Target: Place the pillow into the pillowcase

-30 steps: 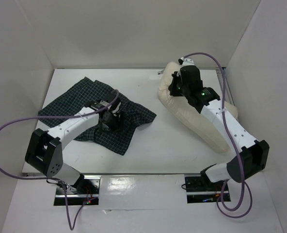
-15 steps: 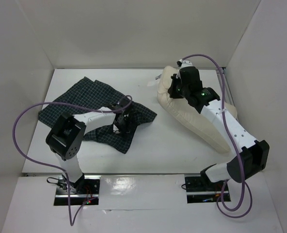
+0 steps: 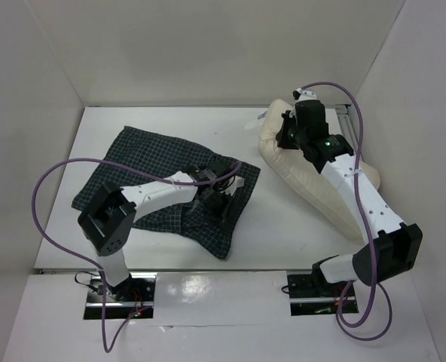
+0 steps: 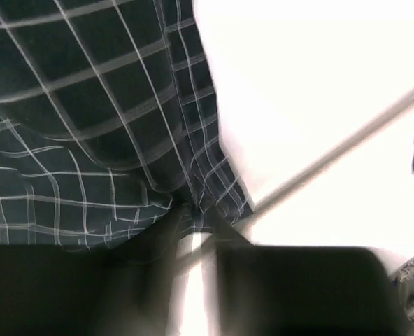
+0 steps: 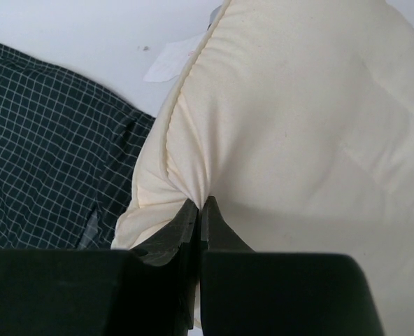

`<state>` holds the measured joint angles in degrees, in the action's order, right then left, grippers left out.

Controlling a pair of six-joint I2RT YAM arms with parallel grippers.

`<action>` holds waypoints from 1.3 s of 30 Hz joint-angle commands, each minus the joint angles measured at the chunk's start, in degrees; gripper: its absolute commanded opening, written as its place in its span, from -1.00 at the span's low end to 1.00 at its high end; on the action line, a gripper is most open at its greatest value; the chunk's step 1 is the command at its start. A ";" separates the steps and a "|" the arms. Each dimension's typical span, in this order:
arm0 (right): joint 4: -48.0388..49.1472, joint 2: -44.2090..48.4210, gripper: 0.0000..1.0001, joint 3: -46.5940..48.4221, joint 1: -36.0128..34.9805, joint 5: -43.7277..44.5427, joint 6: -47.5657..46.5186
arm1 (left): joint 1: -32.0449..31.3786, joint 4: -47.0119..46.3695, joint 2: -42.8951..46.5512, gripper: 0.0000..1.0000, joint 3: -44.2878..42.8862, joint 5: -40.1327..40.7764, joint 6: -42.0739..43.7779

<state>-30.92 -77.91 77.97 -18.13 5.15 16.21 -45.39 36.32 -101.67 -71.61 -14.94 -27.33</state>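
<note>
The pillowcase (image 3: 155,181), dark navy with a fine white check, lies rumpled on the table's left half. It fills the upper left of the left wrist view (image 4: 88,119). My left gripper (image 3: 217,197) is letting go of a fold of the pillowcase near its right edge (image 4: 196,213). The cream pillow (image 3: 317,185) lies at the right, running toward the front right. My right gripper (image 3: 287,138) is shut on a pinch of the pillow's fabric at its far end (image 5: 201,204); the pillow (image 5: 298,119) fills that view.
The white table (image 3: 208,132) has walls on three sides. A small white scrap (image 5: 168,59) lies on the table beyond the pillow's far end. A purple cable (image 3: 57,181) loops from the left arm above the pillowcase's left part.
My left gripper has dragged the pillowcase to the right, toward the pillow. My right gripper has moved the pillow's far end a little to the right.
</note>
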 commanded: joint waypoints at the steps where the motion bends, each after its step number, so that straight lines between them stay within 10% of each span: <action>1: 1.47 2.76 -1.00 1.65 0.73 -1.01 -0.74 | -0.23 8.67 3.23 -0.07 -6.77 -1.07 4.12; 3: 2.00 2.76 -1.00 1.05 0.73 -1.02 -0.74 | -0.23 13.07 2.70 0.77 -9.85 4.11 4.13; 5: 2.00 2.76 -1.00 1.04 0.73 -1.72 -0.74 | 2.04 13.69 4.18 0.94 -12.49 6.49 4.13; 6: 2.00 2.76 -1.00 0.52 0.73 -1.72 -0.74 | 3.27 14.22 4.81 0.90 -12.50 6.50 4.13; 7: 2.00 2.76 -1.00 0.51 0.73 -1.72 -0.74 | 4.68 14.22 5.33 0.05 -12.50 7.11 4.13; 8: 2.00 3.28 -1.00 0.51 0.73 -1.72 -0.74 | 7.30 14.22 5.34 -0.40 -12.50 7.73 4.13; 10: 1.47 3.29 -1.00 0.51 0.73 -1.72 -0.74 | 9.34 14.22 5.87 -0.70 -10.57 10.80 4.13; 13: 1.47 4.43 -1.00 -0.02 0.73 -2.33 -0.74 | 9.88 14.74 2.71 -0.27 -7.68 14.84 5.62; 15: 1.47 4.43 -1.00 -0.02 0.73 -2.33 -0.74 | 9.88 15.45 1.30 0.60 -7.05 19.39 4.23; 18: 1.47 3.91 -1.00 -0.02 0.73 -2.95 -0.74 | 9.88 15.45 0.77 0.92 -4.24 24.32 2.38; 29: 1.47 3.38 -1.00 -0.02 0.73 -4.09 -0.74 | 10.41 12.20 -4.41 0.27 -1.86 26.01 2.99; 39: 1.47 2.85 -1.00 -0.02 0.73 -4.70 -0.74 | 9.35 11.06 -7.23 0.24 -6.95 29.62 1.49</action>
<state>-31.79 -76.97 77.30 -17.74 1.91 15.53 -35.75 47.81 -109.06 -75.09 12.05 -24.45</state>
